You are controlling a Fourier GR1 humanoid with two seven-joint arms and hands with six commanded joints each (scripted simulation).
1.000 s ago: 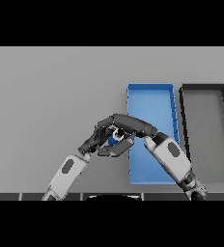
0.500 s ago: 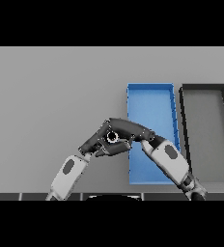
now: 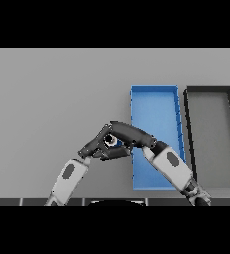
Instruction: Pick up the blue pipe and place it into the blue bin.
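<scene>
Just left of the blue bin (image 3: 156,106), at about nine o'clock from its middle, two dark hands meeting over the grey table (image 3: 52,94). Right hand (image 3: 129,135) reaching in from five o'clock, fingers stretched long across the top, seemingly bent round a small thing. Left hand (image 3: 96,146) coming up from seven o'clock, fingers curled below, touching the same spot. Blue pipe (image 3: 114,142) tucked between them (only a tiny blue bit peeking out), so hard to tell which hand truly holds it. Pipe not inside the bin, close by its left wall. Dark bin (image 3: 213,92) sitting beside the blue one, at three o'clock from it.
</scene>
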